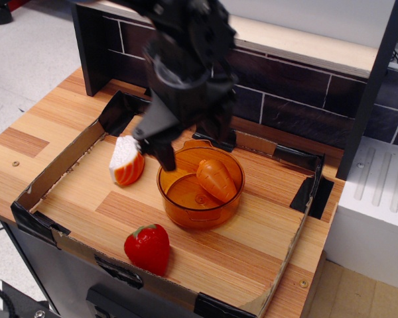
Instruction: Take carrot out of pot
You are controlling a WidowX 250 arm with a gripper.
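Wooden tray point(252, 238) behind cardboard rim | gripper point(192, 146) jaws spread, empty | carrot point(216, 179) in pot point(200, 213), just below-right | strawberry point(148, 248) well below

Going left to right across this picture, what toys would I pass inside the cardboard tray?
Orange-and-white wedge slice → red strawberry → orange pot with the carrot leaning inside it, toward its right side.

arm point(186, 59): top cropped | pot point(200, 187): rear rim partly behind gripper point(194, 144)
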